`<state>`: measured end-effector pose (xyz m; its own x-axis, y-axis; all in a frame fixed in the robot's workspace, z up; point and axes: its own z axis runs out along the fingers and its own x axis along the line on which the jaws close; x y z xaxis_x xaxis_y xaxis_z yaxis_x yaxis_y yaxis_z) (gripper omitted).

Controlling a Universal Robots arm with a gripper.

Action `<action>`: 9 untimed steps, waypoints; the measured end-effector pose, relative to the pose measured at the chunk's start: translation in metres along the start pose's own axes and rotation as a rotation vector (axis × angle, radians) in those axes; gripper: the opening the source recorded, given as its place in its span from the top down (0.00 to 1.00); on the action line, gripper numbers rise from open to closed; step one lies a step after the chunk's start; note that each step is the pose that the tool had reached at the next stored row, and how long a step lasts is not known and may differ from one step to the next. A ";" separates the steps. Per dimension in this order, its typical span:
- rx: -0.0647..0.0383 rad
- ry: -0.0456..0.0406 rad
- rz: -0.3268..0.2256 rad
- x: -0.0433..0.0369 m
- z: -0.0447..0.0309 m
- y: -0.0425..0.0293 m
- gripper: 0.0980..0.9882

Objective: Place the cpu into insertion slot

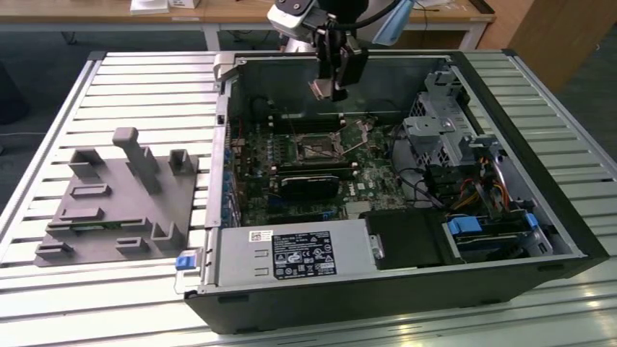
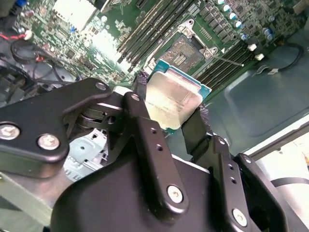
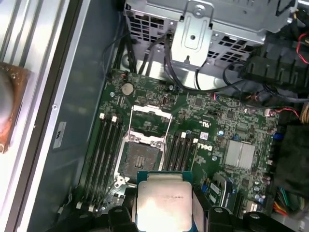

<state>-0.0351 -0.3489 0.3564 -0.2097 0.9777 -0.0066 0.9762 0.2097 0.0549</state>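
Small flat square silvery-beige cpu clamped in my black two-fingered tool, held in air inside open black computer case. I see dark-framed square insertion slot with thin metal bracket rim on green motherboard below, apart from chip. Case rests on slatted metal counter; grey moulded fixture lies at exterior view's left.

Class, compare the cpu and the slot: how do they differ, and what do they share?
The cpu has a pale metal face; the slot is dark with a metal frame. The cpu hangs in the jaws of the gripper; the slot sits empty on the board. Both are squarish.
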 end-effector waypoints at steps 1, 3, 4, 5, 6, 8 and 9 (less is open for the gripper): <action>0.000 -0.0009 0.011 0.0000 0.0000 0.0000 0.50; 0.000 -0.0027 0.034 0.0000 0.0001 0.0000 0.50; 0.001 -0.0037 0.045 0.0000 0.0001 0.0000 0.50; 0.001 -0.0047 0.057 0.0000 0.0002 0.0000 0.50; 0.001 -0.0057 0.068 0.0000 0.0002 0.0000 0.50; 0.001 -0.0078 0.091 0.0000 0.0003 0.0000 0.50; 0.001 -0.0089 0.102 0.0000 0.0004 0.0000 0.50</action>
<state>-0.0351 -0.3489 0.3560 -0.1084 0.9941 -0.0099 0.9926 0.1088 0.0543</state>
